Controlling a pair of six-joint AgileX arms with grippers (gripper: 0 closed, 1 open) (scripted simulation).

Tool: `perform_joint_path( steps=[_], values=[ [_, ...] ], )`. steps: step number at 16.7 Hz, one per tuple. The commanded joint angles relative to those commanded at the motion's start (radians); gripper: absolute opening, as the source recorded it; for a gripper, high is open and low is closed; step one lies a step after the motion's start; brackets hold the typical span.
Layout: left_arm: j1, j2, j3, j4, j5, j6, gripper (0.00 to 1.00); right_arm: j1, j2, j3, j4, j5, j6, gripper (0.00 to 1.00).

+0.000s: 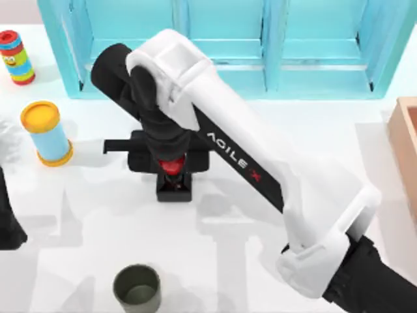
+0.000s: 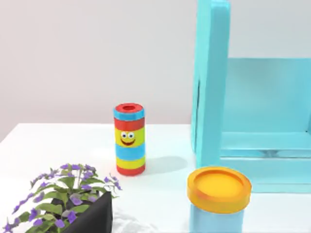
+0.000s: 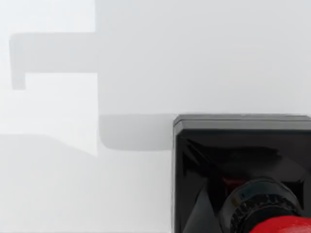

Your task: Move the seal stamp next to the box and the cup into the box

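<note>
cup [image 1: 137,287]: dark olive-green, upright on the white surface [image 1: 247,261] at the near edge of the top view, left of centre, apart from everything else.
right arm: white agilex arm running from the lower right of the top view up and left across the surface, its dark wrist bent down over the seal stamp.
right tool [image 1: 172,171]: directly above the seal stamp, black body across it; whether its fingers are apart or pressed on the knob cannot be told.
seal stamp [image 1: 174,183]: black cube base on the surface around the middle of the top view, red knob on top right under the right tool; in the right wrist view the black base [image 3: 204,160] and the ribbed neck with the red knob sit close below the camera.
left arm: a dark part of it shows at the left edge of the top view, parked.
blue cylinder [image 1: 47,134]: light blue with a yellow lid, upright, left of the seal stamp; also near in the left wrist view.
potted plant [image 2: 68,204]: purple flowers in a dark pot, beside the blue cylinder in the left wrist view.
box [image 1: 405,150]: tan wood, at the right edge, well apart from the seal stamp and the cup.
striped cylinder [image 1: 16,57]: multicoloured, smiling face, far left corner.
shelf unit [image 1: 260,39]: turquoise, along the far side.
</note>
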Motion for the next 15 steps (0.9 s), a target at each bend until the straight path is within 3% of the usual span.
perform_joint_path(
  steps=[6,15],
  values=[
    [0.000,0.000,0.000,0.000,0.000,0.000,1.00,0.002,-0.049,-0.055,0.028,-0.001,-0.011,0.00],
    [0.000,0.000,0.000,0.000,0.000,0.000,1.00,-0.054,-0.369,-0.505,0.192,-0.015,-0.060,0.00]
  ],
)
